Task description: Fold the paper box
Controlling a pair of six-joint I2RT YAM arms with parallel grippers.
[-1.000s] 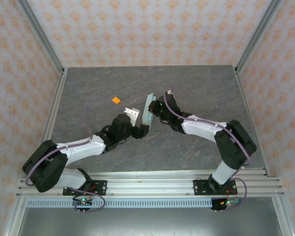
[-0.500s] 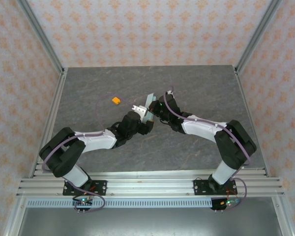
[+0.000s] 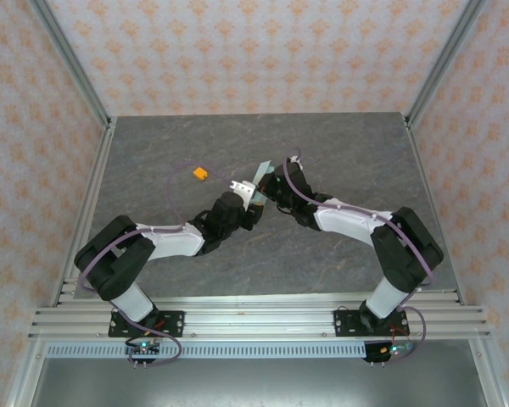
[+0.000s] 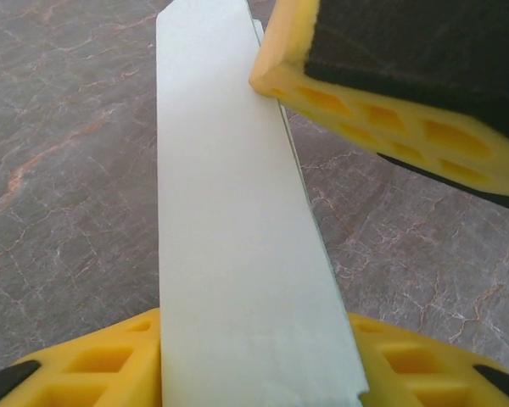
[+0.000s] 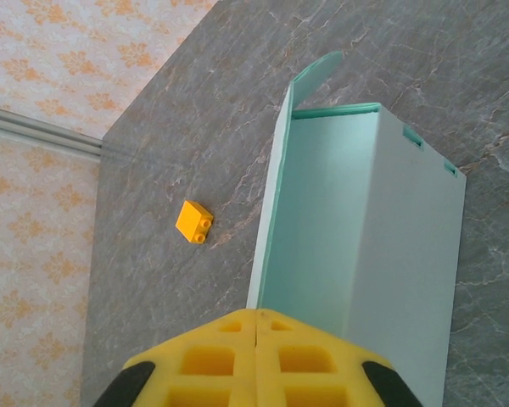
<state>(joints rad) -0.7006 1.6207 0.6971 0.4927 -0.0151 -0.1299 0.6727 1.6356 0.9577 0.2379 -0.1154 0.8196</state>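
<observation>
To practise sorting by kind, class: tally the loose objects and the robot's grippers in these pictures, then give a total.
paper box: 1
orange block: 1
grippers: 2, the left gripper and the right gripper
Total: 4

Bright, even light; the paper box (image 4: 237, 254) glares white, slightly blurred.

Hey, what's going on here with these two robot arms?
The right tool is pinched shut on one wall of a part-folded pale mint-green thin-card paper box. The left tool has another panel between its open jaws. A small orange block lies on the grey marbled table, apart from both arms.
</observation>
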